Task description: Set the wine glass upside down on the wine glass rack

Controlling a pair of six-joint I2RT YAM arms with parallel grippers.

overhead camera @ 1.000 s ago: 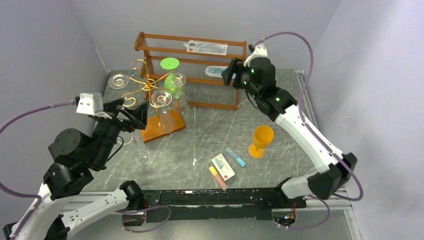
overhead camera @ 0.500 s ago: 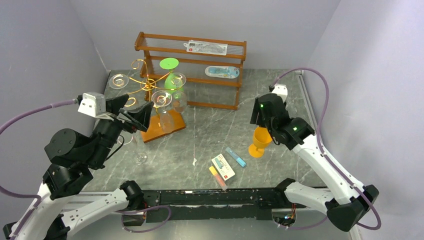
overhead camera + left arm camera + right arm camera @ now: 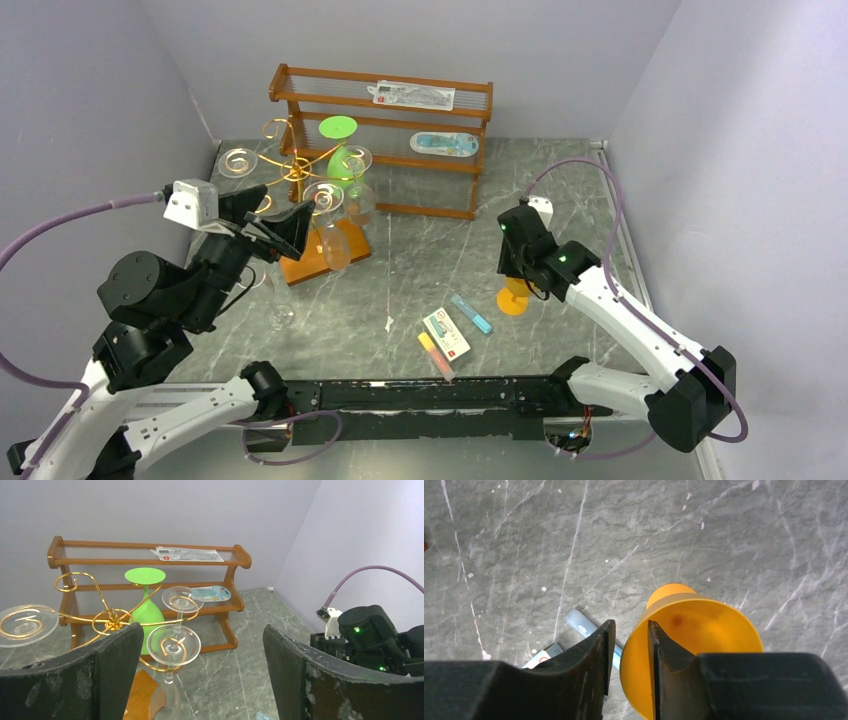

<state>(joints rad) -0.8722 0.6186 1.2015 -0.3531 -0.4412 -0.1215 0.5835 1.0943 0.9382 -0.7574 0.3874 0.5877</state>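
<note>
An orange wine glass (image 3: pixel 696 640) stands upright on the table at the right; only its foot (image 3: pixel 515 300) shows in the top view. My right gripper (image 3: pixel 630 630) is over it, jaws slightly apart, with one finger inside the bowl and one outside the rim (image 3: pixel 520 262). The gold wire rack (image 3: pixel 297 168) on its brown base stands at the back left and bears a green glass (image 3: pixel 340 140) and three clear glasses upside down. My left gripper (image 3: pixel 202 677) is open and empty, raised just in front of the rack (image 3: pixel 114 620), and shows in the top view (image 3: pixel 265 222).
A clear wine glass (image 3: pixel 281 310) stands on the table by the left arm. A two-tier wooden shelf (image 3: pixel 385 100) with packets stands at the back. A small box (image 3: pixel 446 333), a blue tube (image 3: pixel 470 313) and a yellow-pink stick (image 3: pixel 433 352) lie near the front.
My right arm swung from the shelf at the back down onto the orange glass, its fingers now straddling the rim. My left gripper shifted slightly toward the rack.
</note>
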